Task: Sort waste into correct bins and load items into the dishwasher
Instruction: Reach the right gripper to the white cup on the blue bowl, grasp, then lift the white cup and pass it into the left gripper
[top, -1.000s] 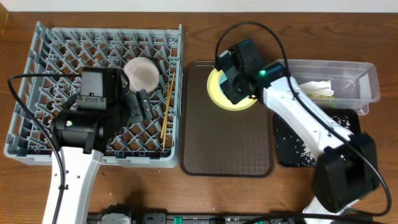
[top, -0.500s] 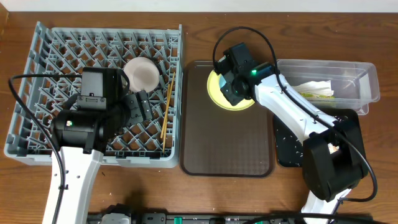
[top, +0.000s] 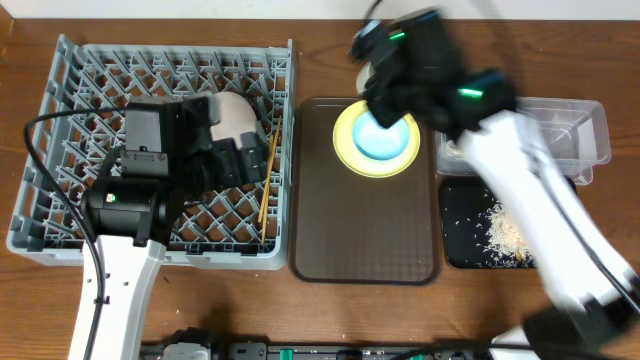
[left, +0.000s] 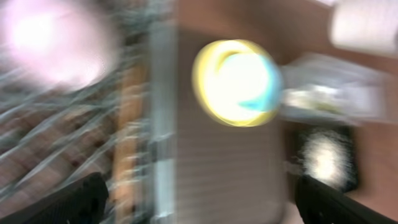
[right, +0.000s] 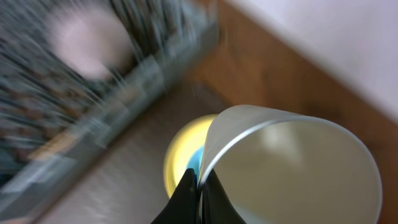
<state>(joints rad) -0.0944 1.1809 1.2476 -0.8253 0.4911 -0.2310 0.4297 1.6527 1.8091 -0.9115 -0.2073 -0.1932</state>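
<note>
My right gripper (right: 200, 186) is shut on the rim of the white bowl (right: 292, 168) and holds it up above the table; the arm (top: 440, 80) is blurred overhead. Below it the light blue bowl (top: 383, 138) sits on the yellow plate (top: 345, 150). My left gripper (top: 235, 160) is open and empty over the grey dish rack (top: 90, 80), beside the white cup (top: 232, 115) and the chopsticks (top: 267, 180). A heap of rice scraps (top: 505, 235) lies in the black tray (top: 460, 210). The clear tub (top: 585, 135) is partly hidden.
The dark brown serving tray (top: 365, 230) lies between the rack and the bins and holds the plate at its far end. The left wrist view is blurred; it shows the plate (left: 208, 93) and the tub (left: 336, 93).
My right arm has risen with the white bowl, uncovering the blue bowl on the plate. A heap of rice now lies in the black tray. My left wrist has turned right.
</note>
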